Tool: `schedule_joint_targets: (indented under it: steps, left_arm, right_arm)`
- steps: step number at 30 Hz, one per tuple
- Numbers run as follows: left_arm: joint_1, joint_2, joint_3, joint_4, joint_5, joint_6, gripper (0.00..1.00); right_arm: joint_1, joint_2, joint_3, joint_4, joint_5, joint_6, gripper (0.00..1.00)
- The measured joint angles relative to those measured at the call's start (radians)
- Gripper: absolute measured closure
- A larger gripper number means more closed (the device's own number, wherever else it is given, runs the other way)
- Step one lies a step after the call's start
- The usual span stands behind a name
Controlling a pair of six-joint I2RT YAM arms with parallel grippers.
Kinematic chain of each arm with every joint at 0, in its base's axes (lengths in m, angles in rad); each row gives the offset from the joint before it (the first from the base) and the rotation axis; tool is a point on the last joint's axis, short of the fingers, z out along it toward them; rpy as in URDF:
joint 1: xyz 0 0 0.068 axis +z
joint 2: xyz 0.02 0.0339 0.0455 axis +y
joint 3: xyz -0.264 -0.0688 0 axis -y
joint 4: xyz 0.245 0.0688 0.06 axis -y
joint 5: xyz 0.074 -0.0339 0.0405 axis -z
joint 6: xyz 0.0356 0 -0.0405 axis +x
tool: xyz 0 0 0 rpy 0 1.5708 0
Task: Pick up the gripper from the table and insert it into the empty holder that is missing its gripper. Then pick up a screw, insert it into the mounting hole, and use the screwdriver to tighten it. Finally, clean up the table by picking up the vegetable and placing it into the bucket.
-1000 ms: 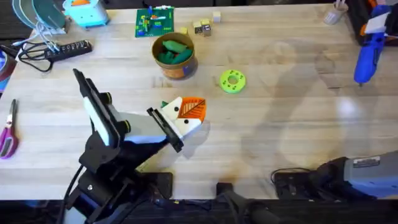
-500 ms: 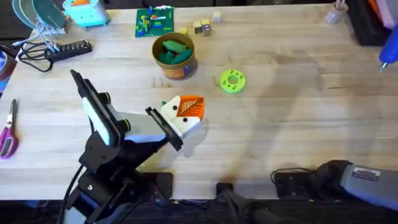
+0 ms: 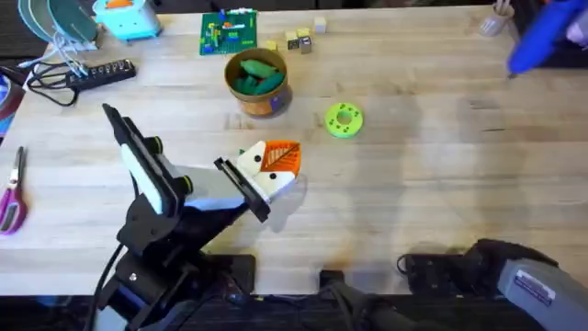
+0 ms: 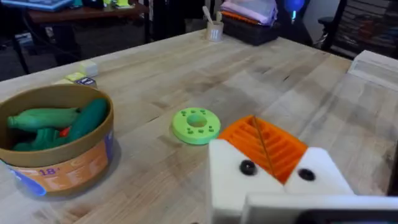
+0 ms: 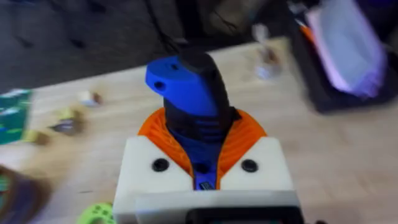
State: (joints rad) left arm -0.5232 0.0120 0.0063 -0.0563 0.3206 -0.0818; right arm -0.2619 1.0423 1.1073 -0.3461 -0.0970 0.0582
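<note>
Left pincer (image 3: 276,170) low over tabletop (image 3: 413,184), pressed together at centre. Bucket (image 3: 257,83) at 12 o'clock from it, green vegetables inside. Right pincer (image 5: 202,168) pinching screwdriver (image 3: 542,41), raised at far 2 o'clock.

We take this for a robotics lab or workshop. We see a pale wooden tabletop (image 3: 432,175) carrying bench clutter: a black power strip (image 3: 96,72) with its cables, a green circuit board (image 3: 229,33), scissors (image 3: 13,191) at one edge, and a blue electric screwdriver (image 5: 189,102) held in the right hand (image 5: 203,163). Beyond the tabletop's far edge we see dark racks, and at the far right corner of the tabletop a black tray (image 4: 252,28) of supplies.
</note>
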Motion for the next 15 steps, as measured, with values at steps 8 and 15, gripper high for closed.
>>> schedule_joint_targets:
  steps: [8, 15]
  left_arm:
    - [0.0, 0.0, 0.0, 0.0, 0.0, 0.0, 0.991]
    - [0.0, 0.0, 0.0, 0.0, 0.0, 0.0, 0.991]
  right_arm:
    - [0.333, -0.107, -0.279, 0.524, -0.056, 0.105, 0.881]
    - [0.56, -0.031, -0.303, 0.755, -0.144, 0.136, 0.886]
